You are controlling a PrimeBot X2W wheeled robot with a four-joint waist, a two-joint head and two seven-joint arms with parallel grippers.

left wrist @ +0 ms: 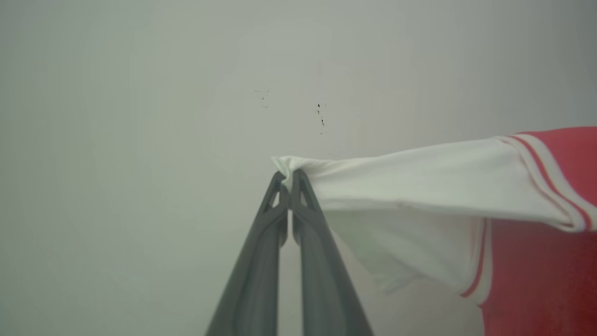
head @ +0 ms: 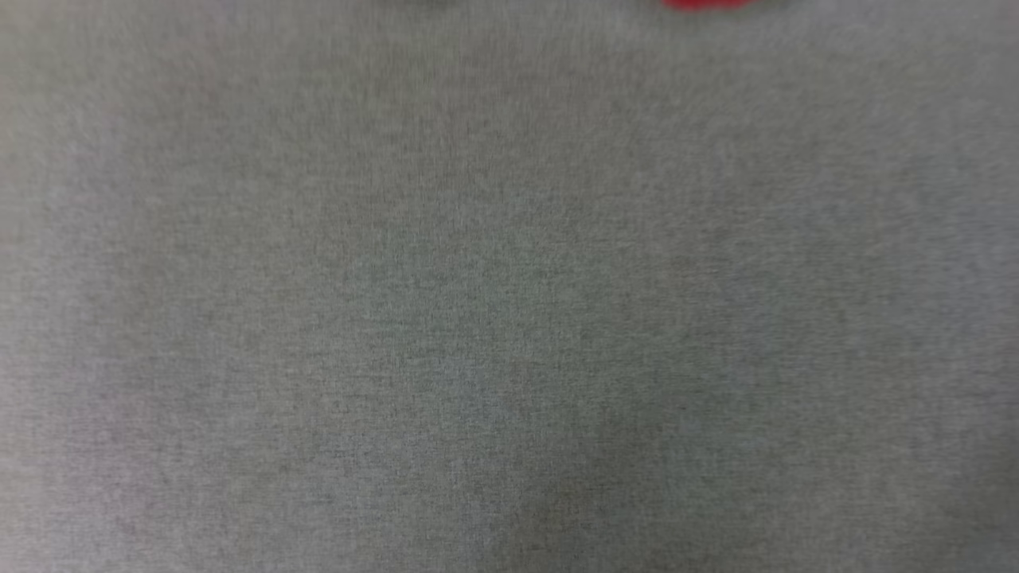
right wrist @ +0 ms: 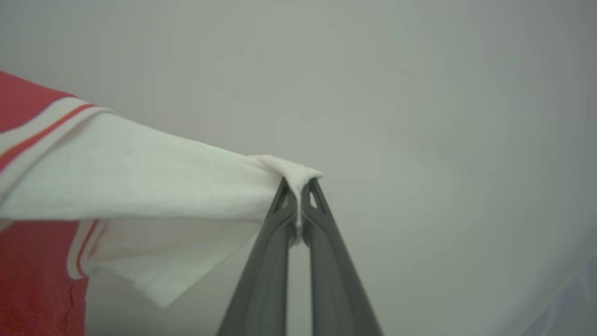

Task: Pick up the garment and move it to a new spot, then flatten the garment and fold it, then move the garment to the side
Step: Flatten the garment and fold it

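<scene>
The garment (left wrist: pixel 443 177) is a red jersey with white short sleeves and red-white striped trim. In the left wrist view my left gripper (left wrist: pixel 289 175) is shut on the tip of one white sleeve, which stretches off to the right toward the red body. In the right wrist view my right gripper (right wrist: pixel 298 182) is shut on the tip of the other white sleeve of the garment (right wrist: pixel 140 177), which runs left to the red body. A sliver of the red garment (head: pixel 704 3) shows at the top edge of the head view.
A grey fabric-covered surface (head: pixel 509 318) spreads across the head view. Behind the sleeves in both wrist views is a plain pale grey background (left wrist: pixel 140 116), with a few small dark specks (left wrist: pixel 321 116) in the left wrist view.
</scene>
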